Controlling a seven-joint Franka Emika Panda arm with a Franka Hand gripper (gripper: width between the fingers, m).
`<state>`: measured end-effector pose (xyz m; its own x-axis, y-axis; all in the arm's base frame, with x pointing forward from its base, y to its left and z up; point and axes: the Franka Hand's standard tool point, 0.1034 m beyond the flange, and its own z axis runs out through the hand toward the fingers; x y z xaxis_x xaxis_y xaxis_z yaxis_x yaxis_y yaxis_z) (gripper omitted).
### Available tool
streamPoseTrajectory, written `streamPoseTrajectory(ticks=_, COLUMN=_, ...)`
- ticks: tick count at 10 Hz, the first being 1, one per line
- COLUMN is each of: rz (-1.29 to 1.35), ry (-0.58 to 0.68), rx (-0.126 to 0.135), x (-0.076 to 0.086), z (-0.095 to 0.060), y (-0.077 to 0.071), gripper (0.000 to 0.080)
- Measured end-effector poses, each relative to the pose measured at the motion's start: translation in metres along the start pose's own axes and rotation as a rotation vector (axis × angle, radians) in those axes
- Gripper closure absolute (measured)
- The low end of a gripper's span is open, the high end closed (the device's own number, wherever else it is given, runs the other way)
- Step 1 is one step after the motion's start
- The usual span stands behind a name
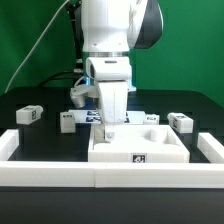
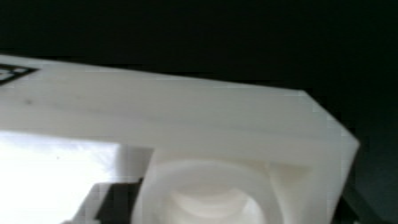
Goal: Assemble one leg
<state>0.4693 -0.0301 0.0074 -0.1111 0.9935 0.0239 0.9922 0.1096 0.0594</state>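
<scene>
1. A corner of the white panel (image 1: 150, 148) is shown beneath the gripper.
2. Whether the fingers are clamped on it cannot be told.
3. Light, rigid, smooth plastic is judged; the flat opposite sides are best gripped.

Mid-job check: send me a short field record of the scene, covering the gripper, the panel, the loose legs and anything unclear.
gripper: lowered onto the corner of the panel at the exterior view's left; open or shut cannot be told
panel: big flat white square panel lying on the black table, black-and-white tag on its front edge
loose legs: small white stubby tagged plastic blocks lying apart from the panel, two at the exterior view's left, two at its right
unclear: wrist view blurred; rounded white shape at the panel corner, identity uncertain
</scene>
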Motion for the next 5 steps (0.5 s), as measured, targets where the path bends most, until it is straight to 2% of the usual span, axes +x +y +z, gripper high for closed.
streamPoseTrajectory(ticks=3, rz=-0.008, ry=0.007, rx=-0.008, x=0.02, z=0.001, y=0.014, gripper=0.0399)
streamPoseTrajectory(ticks=5, rz=-0.01, ry=0.008, rx=-0.013, x=0.026, z=0.002, y=0.027, gripper=0.0399)
